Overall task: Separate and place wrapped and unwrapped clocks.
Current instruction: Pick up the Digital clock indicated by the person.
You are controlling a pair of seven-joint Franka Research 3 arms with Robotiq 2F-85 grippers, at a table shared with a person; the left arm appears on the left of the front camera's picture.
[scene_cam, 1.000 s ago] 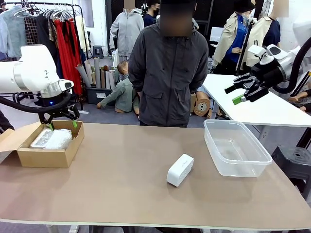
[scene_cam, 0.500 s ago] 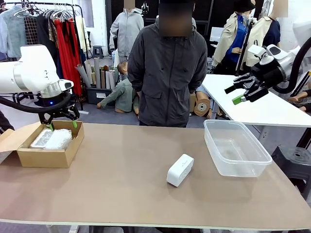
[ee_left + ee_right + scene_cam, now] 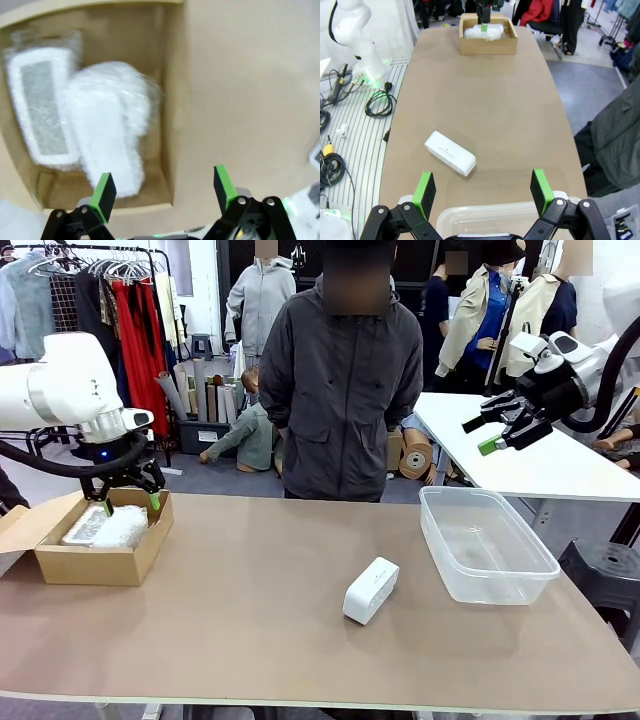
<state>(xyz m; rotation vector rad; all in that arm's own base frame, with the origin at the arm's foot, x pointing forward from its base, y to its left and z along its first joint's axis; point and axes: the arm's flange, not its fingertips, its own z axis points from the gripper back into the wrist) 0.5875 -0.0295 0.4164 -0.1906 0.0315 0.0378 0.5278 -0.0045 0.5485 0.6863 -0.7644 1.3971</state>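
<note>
Two wrapped clocks, white blocks in crinkly clear plastic, lie side by side inside a brown cardboard box at the table's left; the left wrist view looks down on the wrapped clocks. My left gripper hangs open just above the box's far right part, nothing between its fingers. The bare white unwrapped clock lies on the table near the middle, and the right wrist view shows this unwrapped clock from above. My right gripper is raised high at the right, open and empty, above the clear tub.
A person in a dark jacket stands at the table's far side, hands behind the back. The clear plastic tub sits empty at the right. A white table stands behind the right arm. Bare tabletop lies between box and unwrapped clock.
My left gripper has shifted slightly to the right and a touch lower over the box. The right arm and the clocks have not moved.
</note>
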